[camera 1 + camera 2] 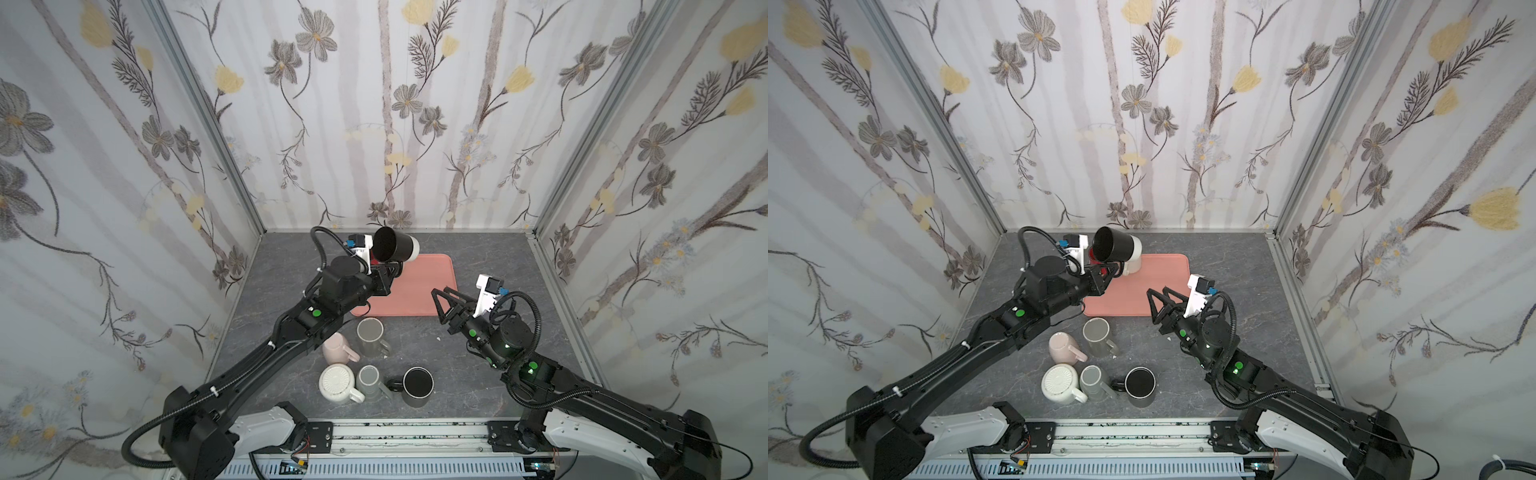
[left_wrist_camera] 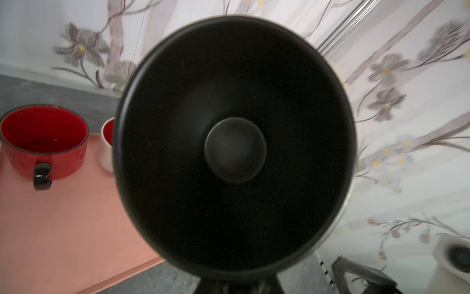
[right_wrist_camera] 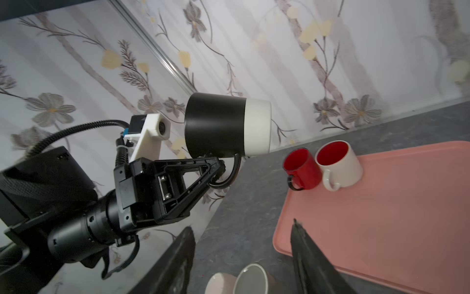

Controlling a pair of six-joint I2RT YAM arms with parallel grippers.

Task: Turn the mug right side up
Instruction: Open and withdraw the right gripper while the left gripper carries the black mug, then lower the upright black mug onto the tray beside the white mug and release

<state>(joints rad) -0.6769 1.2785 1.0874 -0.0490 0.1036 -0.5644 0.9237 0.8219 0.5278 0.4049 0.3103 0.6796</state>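
Grey marbled tabletop (image 1: 478, 257) carrying a pink tray (image 1: 419, 291) toward the back. Five mugs sitting clustered nearer the front: tall grey mug (image 1: 371, 334), pink mug (image 1: 338, 348), white mug (image 1: 337, 382) resting upside down, small grey mug (image 1: 370, 380), dark mug (image 1: 417, 385) standing upright.

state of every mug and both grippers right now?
black-and-white mug: in the air, on its side
left gripper: shut on its handle
right gripper: open, empty
red mug: upright on tray
red-lined white mug: upright on tray
ribbed white mug: upside down
pink mug: not upright, mouth hidden
tall grey mug: upright
small grey mug: upright
dark mug: upright
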